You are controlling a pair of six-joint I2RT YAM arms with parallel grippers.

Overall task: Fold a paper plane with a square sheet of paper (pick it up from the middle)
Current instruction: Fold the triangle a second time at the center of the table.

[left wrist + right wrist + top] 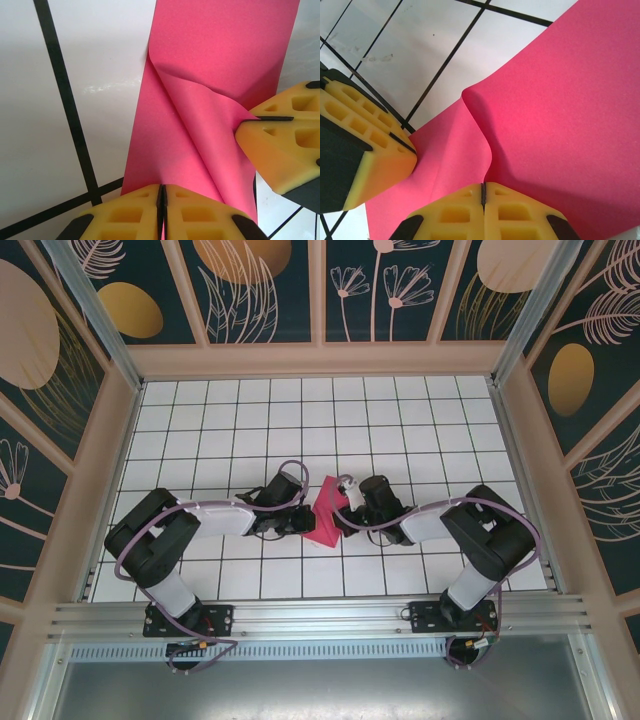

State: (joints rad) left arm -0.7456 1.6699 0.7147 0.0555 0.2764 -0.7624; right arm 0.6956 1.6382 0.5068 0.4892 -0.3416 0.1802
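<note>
The square sheet of paper (325,508) is red-pink and lies mid-table, buckled up between the two grippers. My left gripper (308,522) comes in from the left and is still slightly open at the sheet's near edge (161,186). From the right, my right gripper (343,506) is shut on the other edge (484,184). In the left wrist view the paper (210,60) buckles into a raised ridge running toward the right gripper (251,119). In the right wrist view the paper (560,100) curls up in a fold, with the left gripper (413,150) slightly open at its left side.
The white tabletop (300,420) has a black grid and open room behind and beside the arms. Wooden frame walls (320,360) enclose it at the back and sides. An aluminium rail (320,615) carries both arm bases at the near edge.
</note>
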